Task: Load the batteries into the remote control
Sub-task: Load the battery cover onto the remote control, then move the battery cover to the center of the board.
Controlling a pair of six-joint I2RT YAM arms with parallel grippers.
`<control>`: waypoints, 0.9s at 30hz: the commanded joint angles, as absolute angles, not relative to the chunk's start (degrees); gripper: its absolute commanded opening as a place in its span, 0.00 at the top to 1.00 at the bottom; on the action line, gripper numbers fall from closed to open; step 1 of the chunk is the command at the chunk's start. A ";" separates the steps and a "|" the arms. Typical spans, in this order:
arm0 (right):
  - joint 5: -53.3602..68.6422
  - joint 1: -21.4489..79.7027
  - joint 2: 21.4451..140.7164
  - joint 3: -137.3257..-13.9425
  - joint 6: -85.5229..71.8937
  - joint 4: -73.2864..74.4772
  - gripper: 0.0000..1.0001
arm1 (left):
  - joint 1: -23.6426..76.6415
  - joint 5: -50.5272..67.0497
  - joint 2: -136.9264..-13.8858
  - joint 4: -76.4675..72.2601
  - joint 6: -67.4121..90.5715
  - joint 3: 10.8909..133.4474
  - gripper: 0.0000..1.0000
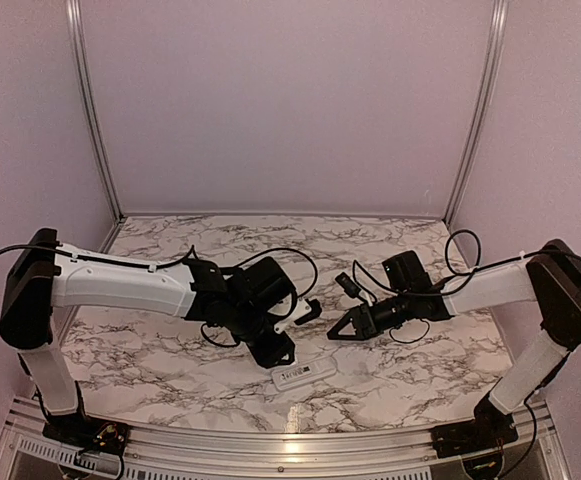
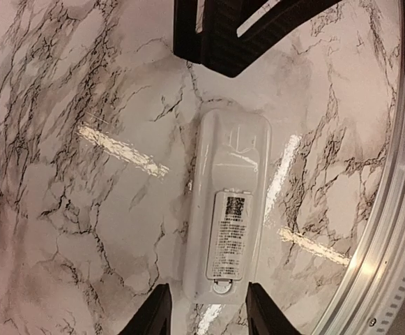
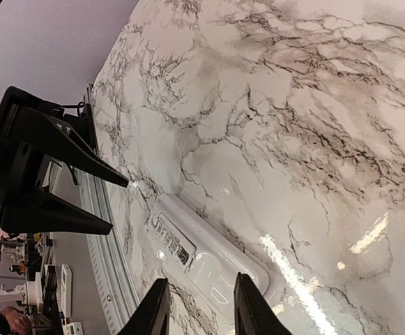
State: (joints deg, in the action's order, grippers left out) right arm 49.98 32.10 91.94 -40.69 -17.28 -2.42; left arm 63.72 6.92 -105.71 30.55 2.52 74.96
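Observation:
The remote control (image 1: 303,375) lies face down on the marble table (image 1: 170,360), its plain white back up and a printed label on the battery cover (image 2: 230,234). The batteries are out of view. My left gripper (image 2: 205,310) hovers over the cover end of the remote (image 2: 226,160) with its fingers apart and nothing between them. From the other side my right gripper (image 3: 201,307) hangs open above the plain end of the remote (image 3: 209,258). In the top view the left gripper (image 1: 278,352) and right gripper (image 1: 336,330) face each other just above the handset.
The table's metal front rail (image 2: 390,209) runs close along the remote's side. Grey booth walls (image 1: 290,100) close off the back and both sides.

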 commanded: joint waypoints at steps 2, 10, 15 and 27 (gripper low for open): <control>49.88 34.06 91.75 -42.88 -16.20 -1.23 0.71 | 63.28 5.32 -102.27 27.44 2.82 71.71 0.62; 46.78 38.54 93.25 -45.36 -13.89 3.39 0.81 | 61.57 5.45 -96.54 17.74 6.99 63.99 0.60; 44.56 41.27 95.48 -46.54 -13.20 5.27 0.88 | 60.40 5.10 -93.91 14.86 8.82 60.70 0.60; 44.16 41.23 95.99 -45.74 -15.26 3.99 0.87 | 65.12 4.54 -99.70 13.04 1.68 62.36 0.50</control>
